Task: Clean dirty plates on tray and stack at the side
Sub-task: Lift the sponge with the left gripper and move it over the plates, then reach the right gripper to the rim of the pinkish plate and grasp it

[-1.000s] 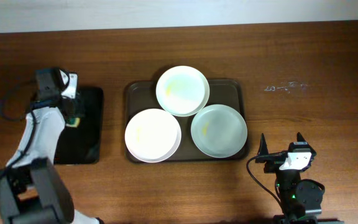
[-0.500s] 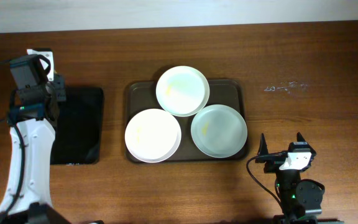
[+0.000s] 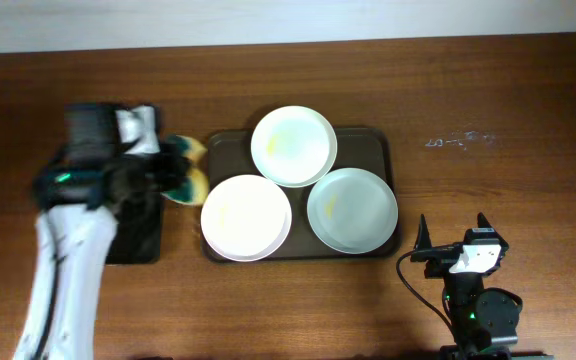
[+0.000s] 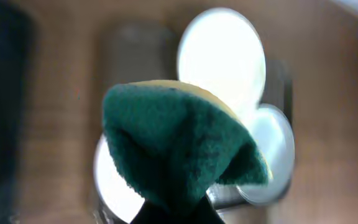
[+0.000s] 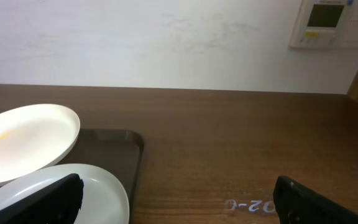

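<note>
- A brown wooden table (image 3: 508,100) runs up to a plain white wall (image 5: 166,37) along its far edge
- The tray (image 3: 373,138) lies mid-table, slightly toward the far edge, and all three plates are on it
- The far plate (image 3: 294,146) appears to overlap the rims of the near-left plate (image 3: 246,217) and the greyer plate (image 3: 352,209), which sits on the tray's right side; each shows a faint yellow smear
- The left gripper (image 3: 173,170) hovers just beside the tray's left rim, clamped on a green-and-yellow sponge (image 4: 173,143) pinched into a fold; the arm is blurred, so its fingers cannot be made out
- A black tray (image 3: 138,240) lies toward the left edge, partly under that arm
- The right gripper (image 3: 452,232) sits by the near edge toward the right corner, jaws spread wide and holding nothing
- The plates look light, stiff and smooth, so they will probably skid under a wiping stroke and could chip if knocked together
- The best hold is likely a pinch on a raised rim where no neighbour touches it, and the far plate, lying on top, is the easiest to lift first
</note>
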`<state>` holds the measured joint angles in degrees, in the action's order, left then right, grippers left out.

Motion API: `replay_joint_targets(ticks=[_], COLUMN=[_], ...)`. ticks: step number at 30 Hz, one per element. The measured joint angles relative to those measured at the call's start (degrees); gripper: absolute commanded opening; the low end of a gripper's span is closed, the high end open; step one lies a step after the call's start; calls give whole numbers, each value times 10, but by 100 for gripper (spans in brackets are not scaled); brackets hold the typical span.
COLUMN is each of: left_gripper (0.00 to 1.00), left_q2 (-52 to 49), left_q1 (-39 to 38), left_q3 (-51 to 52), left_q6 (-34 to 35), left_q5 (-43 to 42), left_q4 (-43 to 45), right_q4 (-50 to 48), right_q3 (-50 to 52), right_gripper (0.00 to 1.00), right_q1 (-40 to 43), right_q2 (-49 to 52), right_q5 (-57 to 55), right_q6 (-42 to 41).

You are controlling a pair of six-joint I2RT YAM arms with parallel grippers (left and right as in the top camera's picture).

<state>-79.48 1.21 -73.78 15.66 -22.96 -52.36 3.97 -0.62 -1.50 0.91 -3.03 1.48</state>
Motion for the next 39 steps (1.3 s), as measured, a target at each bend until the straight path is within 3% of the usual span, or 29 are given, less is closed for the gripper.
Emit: replay_joint_targets(ticks=[3,6,8,9,11,14,19,21,23,24,28,31,33,34,35,37,38,39], left_gripper=[0,1,18,44,58,65,64,77,97,100,100,100,100,100,100,100,100,100], left_q2=[-128,-227,-282,-304,-315,-316,-290,-232,-197,-191,-192,-192,-192,-192,-192,-192,-192,-192], left_q1=[-139,-184,-188,-188,-188,-187,-136,-87,-30,12,27,27,27,27,27,27,27,27], left_q3=[0,1,1,1,1,-12,-173,-179,-184,-187,-186,-186,-186,-186,-186,-186,-186,-186], left_q6=[25,44,50,53,55,56,57,56,52,52,52,52,52,52,52,52,52,52], left_q5=[4,33,44,50,52,52,52,53,57,81,134,143,144,146,146,147,146,147], left_q4=[-6,1,12,19,37,38,-108,-134,-170,-203,-227,-228,-230,-230,-233,-233,-233,-232], right_q4=[0,0,0,0,0,0,0,0,0,0,-1,-85,-189,-287,-469,-704,-605,-580], right_q3=[0,0,0,0,0,0,0,0,0,0,0,0,0,0,-4,-19,-102,-149], right_gripper=[98,98,98,98,98,98,98,98,98,98,98,98,98,98,98,98,98,98], right_q1=[0,0,0,0,0,0,0,0,0,0,0,0,0,0,0,-1,-1,-1], right_q2=[0,0,0,0,0,0,0,0,0,0,0,0,1,4,0,-3,-6,1], right_q5=[0,0,0,0,0,0,0,0,0,0,0,111,260,322,388,389,341,315], right_q6=[1,0,0,0,0,0,0,0,0,0,0,-72,-122,-148,-188,-220,-225,-225])
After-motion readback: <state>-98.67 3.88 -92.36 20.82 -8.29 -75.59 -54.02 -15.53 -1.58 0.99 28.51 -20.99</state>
